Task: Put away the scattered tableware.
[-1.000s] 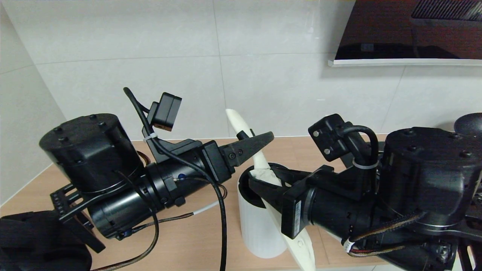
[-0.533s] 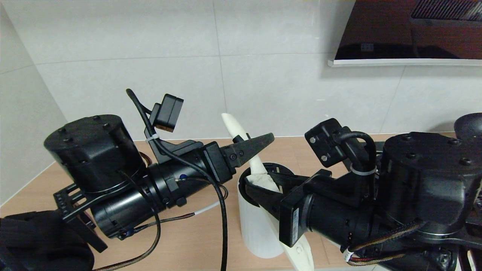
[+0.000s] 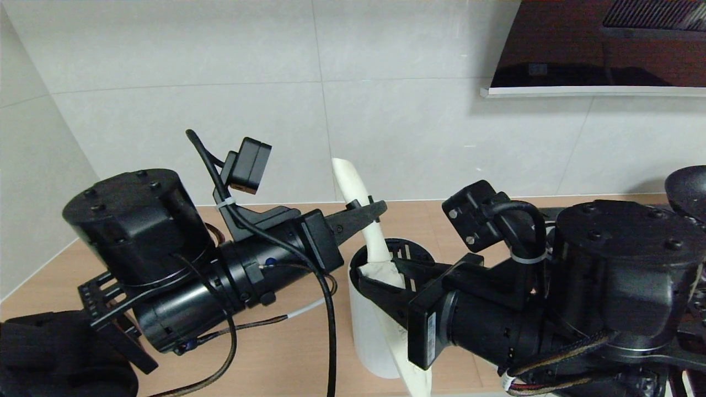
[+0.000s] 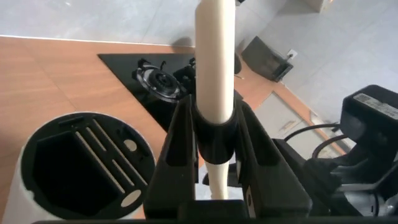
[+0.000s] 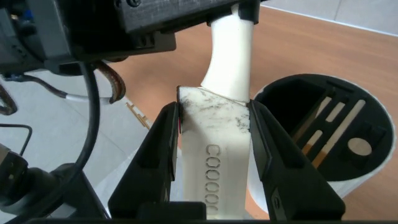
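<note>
Wood-grain countertop point(image 3: 287, 353) under white tiled wall point(image 3: 220, 66). White knife point(image 3: 353, 187) held in air just beside utensil holder point(image 3: 367, 331), handle end up. Left gripper point(image 4: 214, 124) clamped on handle, right gripper point(image 5: 214, 137) clamped on marbled blade. Probably a two-arm regrip to line it up for standing in holder. Raised lettering on blade, not read off.

Cream utensil point(image 4: 214, 62) between black fingers point(image 4: 177, 146), white holder point(image 4: 17, 180) beside

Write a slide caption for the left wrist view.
Left gripper shut on the knife handle, close to the open holder, with the stove behind.
</note>
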Controlling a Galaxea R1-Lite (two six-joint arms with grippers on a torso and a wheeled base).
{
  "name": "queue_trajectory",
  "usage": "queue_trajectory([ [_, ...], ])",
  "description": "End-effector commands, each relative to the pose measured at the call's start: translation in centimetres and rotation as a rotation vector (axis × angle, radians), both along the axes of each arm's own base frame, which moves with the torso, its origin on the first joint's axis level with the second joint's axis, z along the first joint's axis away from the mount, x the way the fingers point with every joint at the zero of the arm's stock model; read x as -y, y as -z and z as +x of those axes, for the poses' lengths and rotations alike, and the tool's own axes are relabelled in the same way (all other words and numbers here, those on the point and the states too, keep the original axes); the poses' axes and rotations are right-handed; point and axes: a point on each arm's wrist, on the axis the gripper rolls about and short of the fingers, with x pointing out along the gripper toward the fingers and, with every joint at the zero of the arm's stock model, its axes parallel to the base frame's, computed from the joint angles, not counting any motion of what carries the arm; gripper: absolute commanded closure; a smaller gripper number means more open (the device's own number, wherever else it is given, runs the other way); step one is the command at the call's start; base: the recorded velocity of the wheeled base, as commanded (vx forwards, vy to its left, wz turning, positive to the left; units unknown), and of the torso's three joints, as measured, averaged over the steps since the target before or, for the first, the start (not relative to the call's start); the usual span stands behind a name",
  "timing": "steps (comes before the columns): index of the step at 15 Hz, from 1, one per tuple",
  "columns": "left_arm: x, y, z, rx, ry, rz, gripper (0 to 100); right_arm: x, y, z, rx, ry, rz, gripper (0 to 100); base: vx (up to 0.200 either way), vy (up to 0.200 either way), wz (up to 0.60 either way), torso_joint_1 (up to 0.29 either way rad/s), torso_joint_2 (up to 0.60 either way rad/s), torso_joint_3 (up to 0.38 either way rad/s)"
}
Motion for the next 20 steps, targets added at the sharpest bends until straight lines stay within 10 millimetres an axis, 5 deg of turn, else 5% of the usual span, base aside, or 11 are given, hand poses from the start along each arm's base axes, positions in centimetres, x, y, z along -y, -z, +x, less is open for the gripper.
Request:
queue_trajectory([
  [1,-0.1,0.0,0.0,-0.001,-0.004,0.002,100,0.0,0.0,0.0,0.001,-0.001,0.002,100,0.000,0.000,0.00,0.000,0.00,0.000],
  [10,-0.1,0.1,-0.1,0.041,-0.004,-0.032,100,0.1,-0.1,0.0,0.002,0.007,0.007,100,0.000,0.000,0.00,0.000,0.00,0.000],
  [11,-0.2,0.0,-0.1,0.047,-0.004,-0.037,100,0.1,-0.1,0.1,0.002,0.018,0.005,0,0.000,0.000,0.00,0.000,0.00,0.000],
  [15,-0.3,-0.5,-0.3,0.061,-0.011,-0.049,100,0.2,-0.2,0.0,0.012,0.024,0.021,0,0.000,0.000,0.00,0.000,0.00,0.000],
  [20,-0.6,-3.8,-0.4,0.054,-0.103,-0.056,100,4.3,-4.1,0.3,0.094,0.112,0.136,0,0.000,0.000,0.00,0.000,0.00,0.000],
])
